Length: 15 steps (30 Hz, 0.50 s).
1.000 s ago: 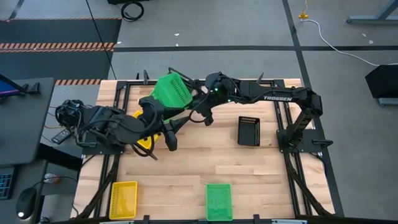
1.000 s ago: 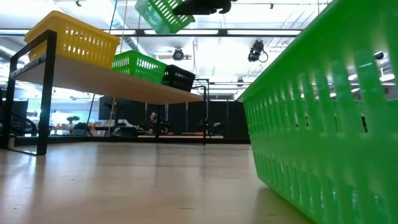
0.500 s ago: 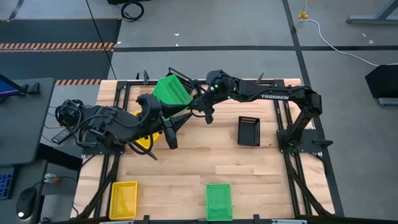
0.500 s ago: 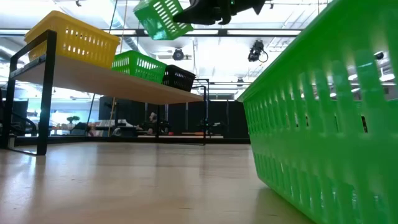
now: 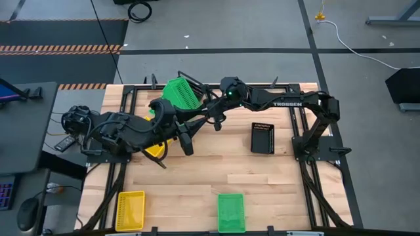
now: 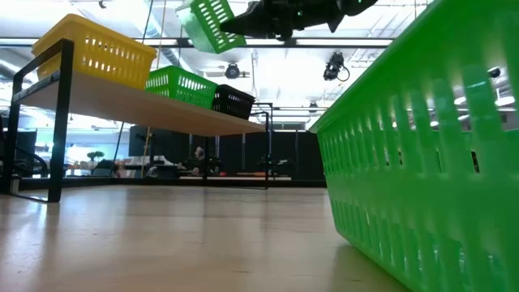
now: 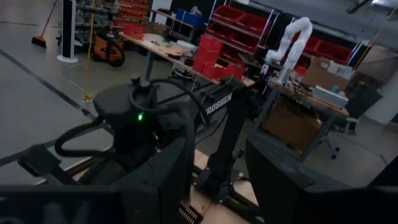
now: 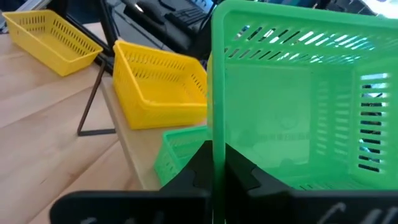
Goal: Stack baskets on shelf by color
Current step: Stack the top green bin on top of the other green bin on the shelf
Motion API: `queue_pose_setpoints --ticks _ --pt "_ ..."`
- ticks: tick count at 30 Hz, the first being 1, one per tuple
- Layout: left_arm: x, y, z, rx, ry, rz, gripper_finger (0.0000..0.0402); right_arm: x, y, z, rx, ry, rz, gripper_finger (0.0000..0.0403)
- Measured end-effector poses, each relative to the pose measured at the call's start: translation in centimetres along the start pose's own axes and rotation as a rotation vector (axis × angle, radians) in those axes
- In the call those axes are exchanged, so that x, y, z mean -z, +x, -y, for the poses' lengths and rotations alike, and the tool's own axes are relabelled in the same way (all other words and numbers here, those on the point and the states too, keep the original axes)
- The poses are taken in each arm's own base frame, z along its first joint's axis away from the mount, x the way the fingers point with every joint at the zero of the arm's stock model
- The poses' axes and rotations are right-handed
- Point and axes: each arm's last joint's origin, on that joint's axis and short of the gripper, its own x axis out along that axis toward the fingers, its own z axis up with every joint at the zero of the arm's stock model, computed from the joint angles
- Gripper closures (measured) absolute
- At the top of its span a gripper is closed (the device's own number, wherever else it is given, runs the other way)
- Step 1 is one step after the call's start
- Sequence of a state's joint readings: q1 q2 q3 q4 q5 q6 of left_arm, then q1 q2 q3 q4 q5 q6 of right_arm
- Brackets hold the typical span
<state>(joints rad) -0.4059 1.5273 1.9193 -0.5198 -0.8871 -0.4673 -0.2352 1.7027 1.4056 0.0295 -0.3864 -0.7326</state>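
Our right gripper [image 8: 214, 171] clenches the rim of a green basket [image 8: 292, 99], tilted above the shelf [image 6: 154, 109]; our left gripper [image 7: 217, 180] is released.

right gripper [image 5: 209, 113]: raised above the table's far edge, fingers clamped on a green basket [image 5: 182, 94] rim | left gripper [image 5: 186, 139]: held mid-table, fingers parted

This is a robotics lab or workshop hall: a grey concrete floor [image 5: 216, 39] with black-and-orange hazard striping [image 5: 59, 48], rows of red storage bins on racking [image 7: 239, 15], a white robot arm [image 7: 291, 38] on a far workbench, and cardboard boxes [image 7: 322, 73] beside it.
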Motion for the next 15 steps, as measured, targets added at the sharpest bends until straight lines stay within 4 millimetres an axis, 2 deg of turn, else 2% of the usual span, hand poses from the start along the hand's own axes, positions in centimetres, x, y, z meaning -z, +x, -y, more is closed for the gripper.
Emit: queue_pose_setpoints --ticks 10,15 --pt "-0.3 0.1 0.0 0.004 -0.018 0.018 0.023 1.1 0.3 -0.9 0.013 0.021 0.012 0.0353" --pt "-0.7 0.4 0.3 0.013 -0.066 0.06 0.023 2.1 0.6 -1.9 0.107 0.017 0.015 0.0326"
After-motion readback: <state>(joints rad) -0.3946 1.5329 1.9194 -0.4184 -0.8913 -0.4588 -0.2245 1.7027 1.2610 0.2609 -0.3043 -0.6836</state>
